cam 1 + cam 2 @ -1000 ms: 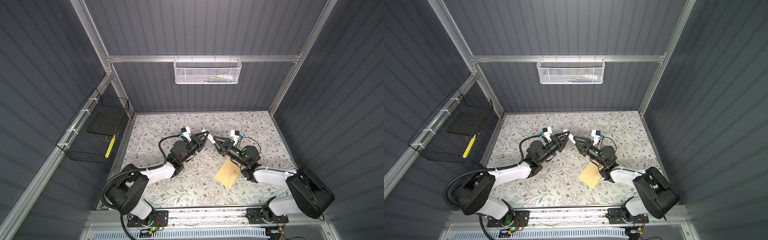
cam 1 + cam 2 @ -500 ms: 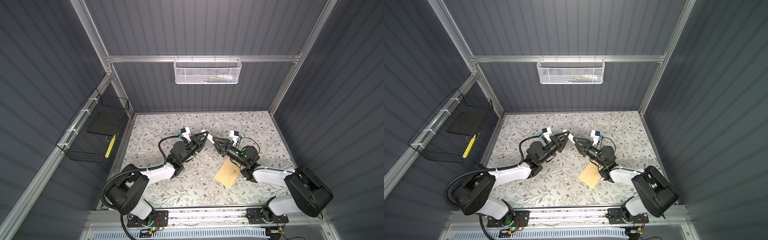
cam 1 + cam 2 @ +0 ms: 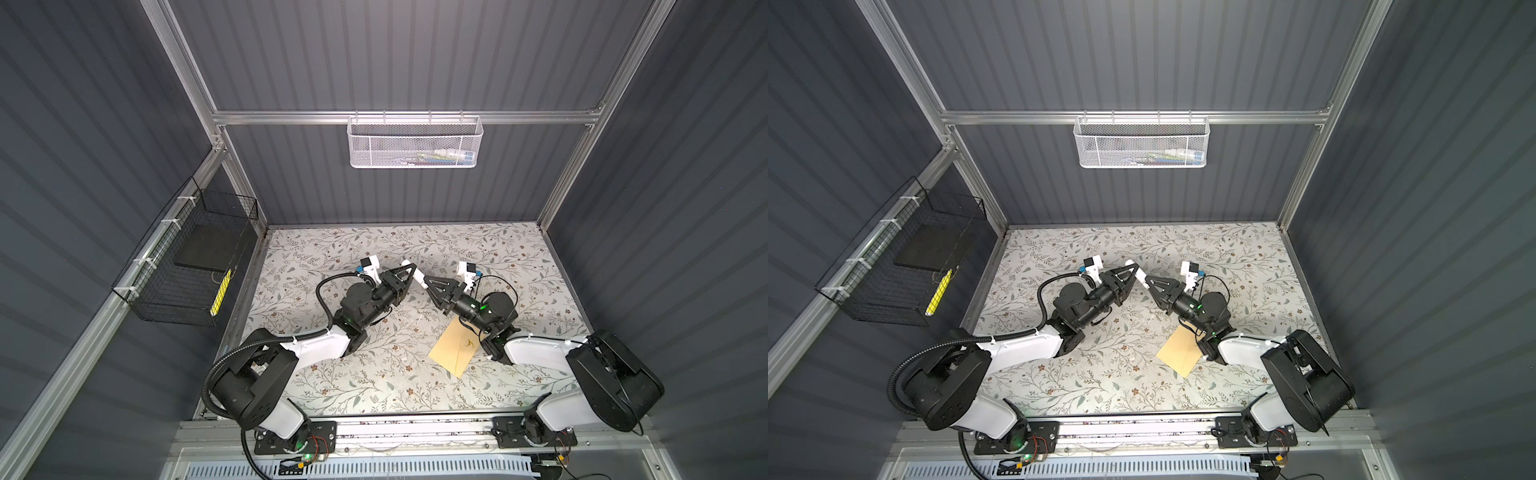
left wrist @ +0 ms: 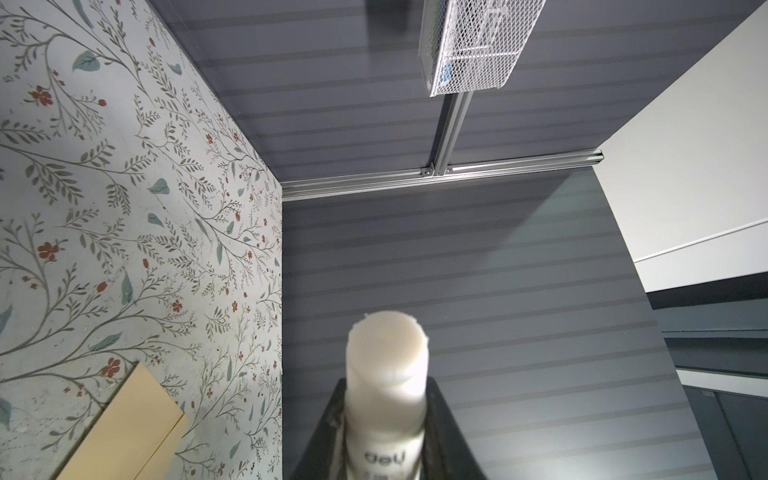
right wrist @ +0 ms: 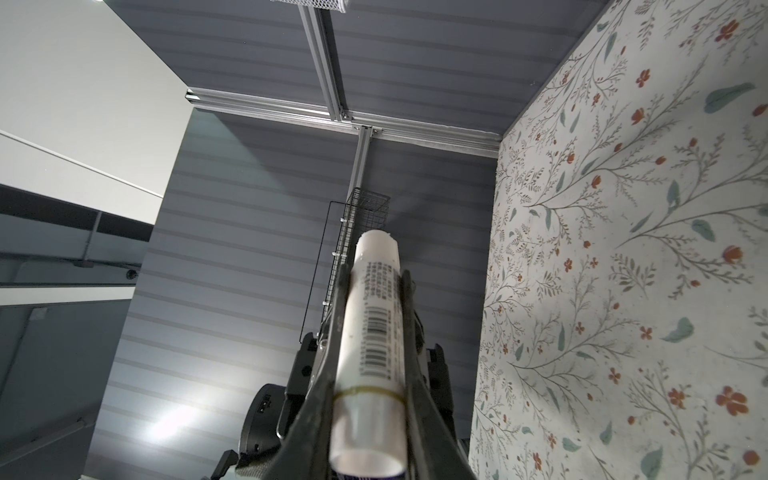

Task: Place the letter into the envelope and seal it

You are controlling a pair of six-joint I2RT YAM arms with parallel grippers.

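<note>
My left tool [image 3: 409,269] is clenched on a white waxy-ended stick [image 4: 386,357]. The stick runs lengthwise between the jaws and juts past the tips, and I note printed lettering on its barrel.

My right tool [image 3: 426,279] is clenched on a white barcoded tube [image 5: 370,332]. It is also held lengthwise, with the jaws pressed to both its sides and its far end standing out beyond the tips.

In both top views my two tools face each other tip to tip, almost touching, with white showing at each tip. I cannot tell whether stick and tube are one item or two.

The flat tan paper envelope [image 3: 451,351] lies on the floral-patterned worktop [image 3: 332,374] on the near side of my right tool. It is partly covered in view by that arm's wrist and is well apart from my left tool. Neither tool touches it.
</note>
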